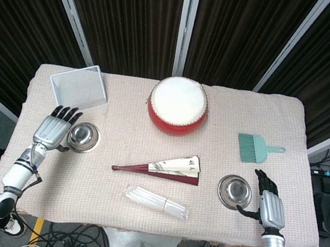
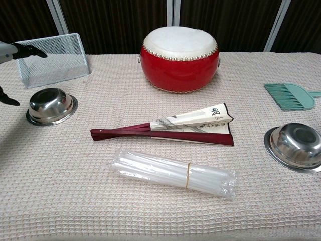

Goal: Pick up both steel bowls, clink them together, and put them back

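Note:
One steel bowl (image 1: 83,136) (image 2: 51,106) sits upside down on the cloth at the left, below the mesh tray. My left hand (image 1: 55,130) (image 2: 11,52) hovers just to its left, fingers spread, holding nothing. The other steel bowl (image 1: 235,190) (image 2: 295,146) rests upside down at the right, near the front edge. Beside it on the right, my right hand (image 1: 267,200) has its fingers apart and clear of the rim; the chest view does not show this hand.
A red drum (image 1: 178,106) stands at the back centre. A folded fan (image 1: 162,167) and a bundle of clear straws (image 1: 157,201) lie in the middle. A wire mesh tray (image 1: 78,87) is at back left, a teal brush (image 1: 255,148) at right.

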